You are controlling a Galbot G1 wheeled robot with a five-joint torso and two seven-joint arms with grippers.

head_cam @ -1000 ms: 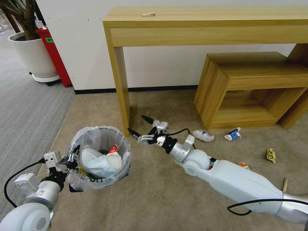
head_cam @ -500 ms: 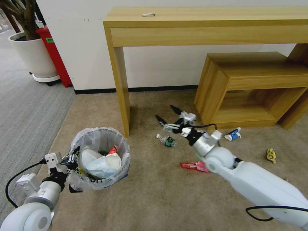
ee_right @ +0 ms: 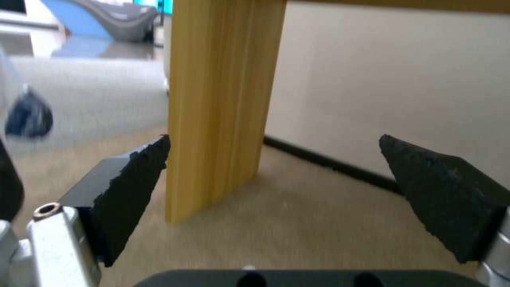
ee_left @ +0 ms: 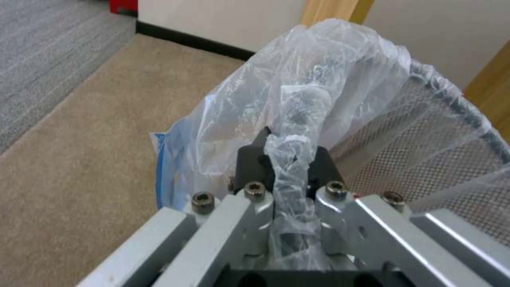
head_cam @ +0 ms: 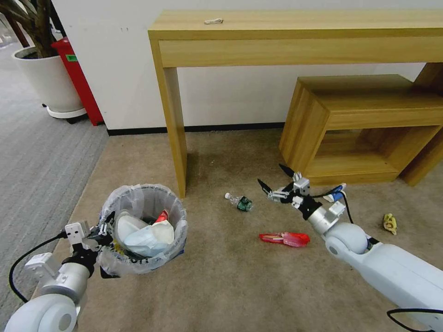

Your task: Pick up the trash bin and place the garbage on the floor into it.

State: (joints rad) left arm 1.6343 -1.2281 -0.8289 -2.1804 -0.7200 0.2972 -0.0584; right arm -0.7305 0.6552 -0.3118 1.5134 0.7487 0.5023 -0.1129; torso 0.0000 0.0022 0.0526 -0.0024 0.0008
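Item: the trash bin [head_cam: 144, 230], already lifted and part-filled, holding pale crumpled pieces and a red scrap below the rim of its white bag liner. Status of collection: partly done. Still lying on the floor [head_cam: 221, 286], all placed relative to the bin: the small bottle [head_cam: 240, 202] just past the table leg [head_cam: 174, 133] on the right arm's side; the red wrappers [head_cam: 284, 238] farther out the same way; a blue-white carton [head_cam: 335, 193] beyond those, close to the low wooden shelf [head_cam: 360, 127]; a yellowish scrap [head_cam: 390, 223] farthest from the bin (too small to identify). Left pincer [ee_left: 287, 169]: pressed together on the bin's bagged rim, plastic bunching between the pads, the left arm reaching in from the side of the bin nearest the robot and holding it at the edge of the tan carpet. Right pincer [head_cam: 276, 183]: spread wide and carrying nothing, black tips well apart in the right wrist view, hovering low over the carpet well away from the bin, between the bottle and the carton. Right arm: stretching forward and down from the robot's right, forearm sloping toward the shelf. Remaining work, judging by the scatter: each loose piece on the carpet is still waiting to be gathered and dropped in.
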